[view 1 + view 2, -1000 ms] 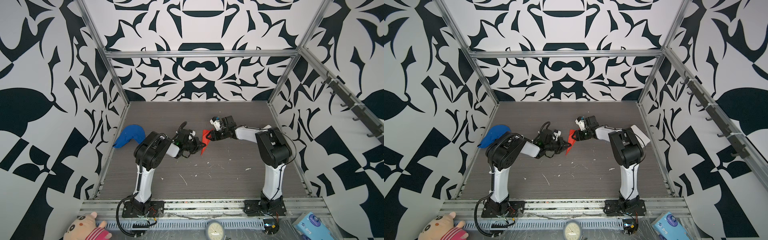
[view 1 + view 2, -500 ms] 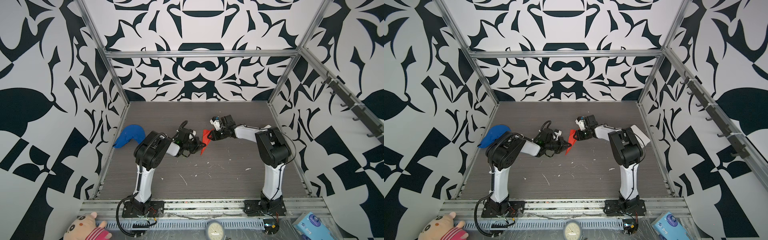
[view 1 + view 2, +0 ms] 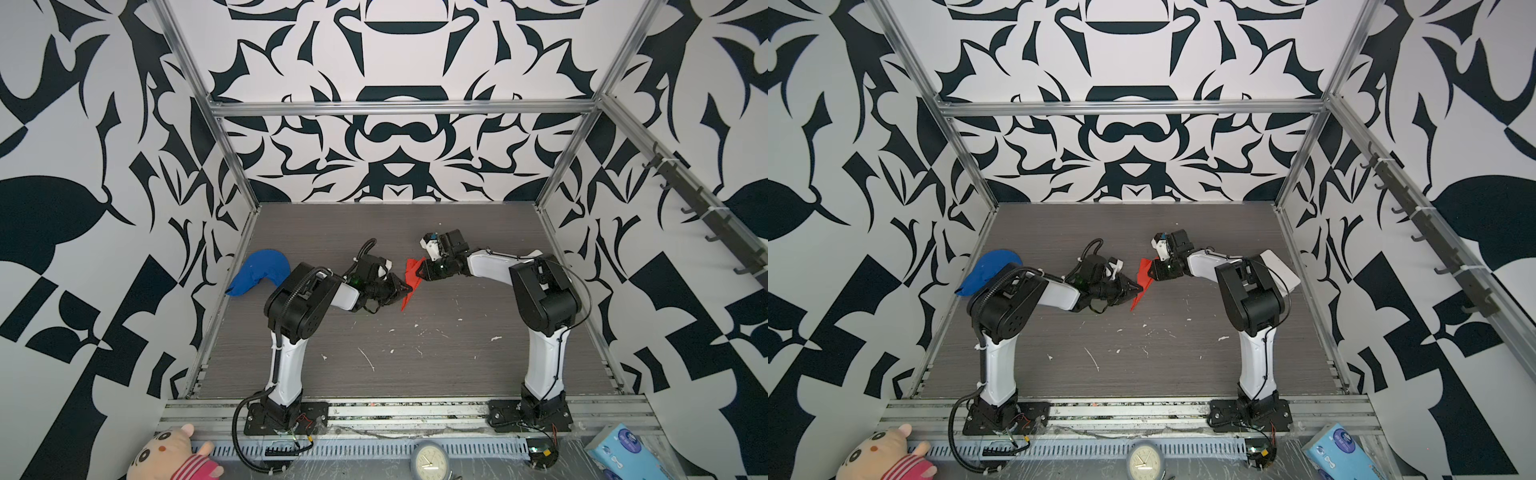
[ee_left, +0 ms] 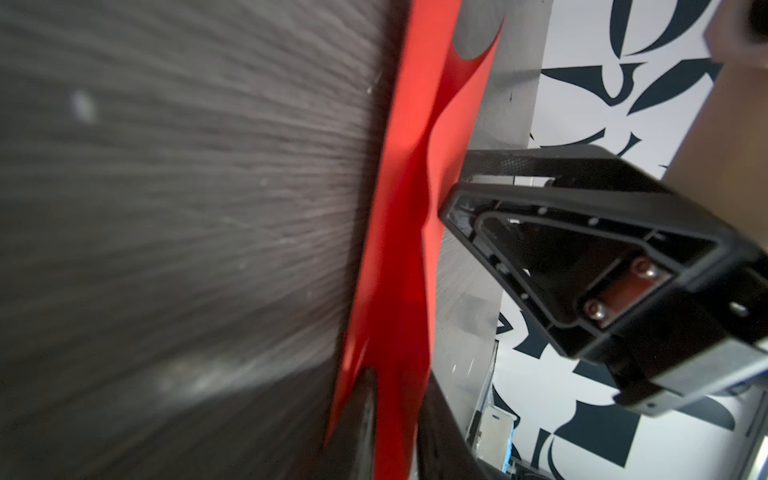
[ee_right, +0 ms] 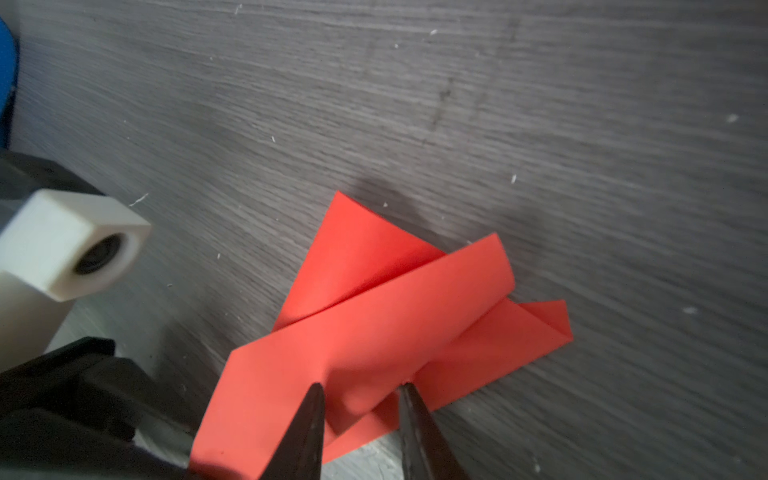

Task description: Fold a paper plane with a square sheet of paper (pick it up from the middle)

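Paper (image 3: 413, 268): folded red piece in the middle of the table (image 3: 457, 374), between the left gripper (image 3: 405, 287) and the right gripper (image 3: 419, 274), well apart from the blue cloth (image 3: 259, 270).
Top views: both show the paper (image 3: 1144, 272) only as a narrow red sliver, and the jaws are too small to read.
Right wrist view: the paper (image 5: 374, 324) shows layered flaps, a long band crossing over a triangle. The right gripper (image 5: 361, 415) stands at a narrow gap, tips astride a raised fold, not clamped.
Left wrist view: the paper (image 4: 399, 232) appears edge-on as a tall strip running between the tips of the left gripper (image 4: 399, 409). Its jaws are narrow; pinching or loose, I cannot tell. The right gripper (image 4: 461, 180) reaches the strip from the side.
Since a second ago: in the top views the arms, paper and cloth sit much where they were, with no shift clear enough to name.
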Available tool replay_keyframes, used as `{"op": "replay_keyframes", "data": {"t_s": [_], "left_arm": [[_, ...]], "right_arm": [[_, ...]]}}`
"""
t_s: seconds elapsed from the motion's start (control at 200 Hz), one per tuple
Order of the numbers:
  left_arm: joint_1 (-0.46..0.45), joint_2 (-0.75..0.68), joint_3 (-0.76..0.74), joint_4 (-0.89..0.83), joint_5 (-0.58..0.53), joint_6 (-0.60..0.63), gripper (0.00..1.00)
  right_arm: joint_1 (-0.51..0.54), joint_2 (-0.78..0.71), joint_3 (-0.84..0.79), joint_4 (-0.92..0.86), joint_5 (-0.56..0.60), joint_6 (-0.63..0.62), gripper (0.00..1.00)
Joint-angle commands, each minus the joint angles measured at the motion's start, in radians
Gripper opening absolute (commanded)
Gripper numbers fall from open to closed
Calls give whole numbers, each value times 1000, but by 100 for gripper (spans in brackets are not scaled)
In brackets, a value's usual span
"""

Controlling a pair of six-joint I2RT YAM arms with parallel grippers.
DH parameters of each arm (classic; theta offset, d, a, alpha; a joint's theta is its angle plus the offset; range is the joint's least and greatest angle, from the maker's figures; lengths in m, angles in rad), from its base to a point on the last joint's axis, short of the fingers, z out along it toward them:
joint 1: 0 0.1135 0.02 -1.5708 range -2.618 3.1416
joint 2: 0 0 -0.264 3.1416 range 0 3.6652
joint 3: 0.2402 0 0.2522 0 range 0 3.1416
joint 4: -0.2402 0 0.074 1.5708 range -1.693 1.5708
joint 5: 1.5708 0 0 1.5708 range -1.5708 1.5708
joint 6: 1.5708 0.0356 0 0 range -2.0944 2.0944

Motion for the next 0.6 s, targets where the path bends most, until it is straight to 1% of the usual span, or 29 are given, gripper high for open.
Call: {"op": "replay_keyframes", "data": {"t_s": [0.0,0.155,0.235,0.36,0.51,0.59], "left_arm": [[9,-53,-15,-113,-39,47,25],[11,-115,-44,-129,-65,66,28],[5,-161,-66,-116,-108,83,28],[-38,-237,-69,-121,-178,147,29],[-91,-270,-32,-202,-246,215,29],[-107,-280,-29,-278,-325,244,30]], "right_arm": [[-6,51,-5,-72,125,12,32],[-5,53,-3,-79,140,26,32],[-5,53,-5,-81,142,33,32],[-3,56,-5,-80,145,44,32],[-3,60,-2,-80,145,51,32],[-3,62,-2,-79,145,53,32]]}}
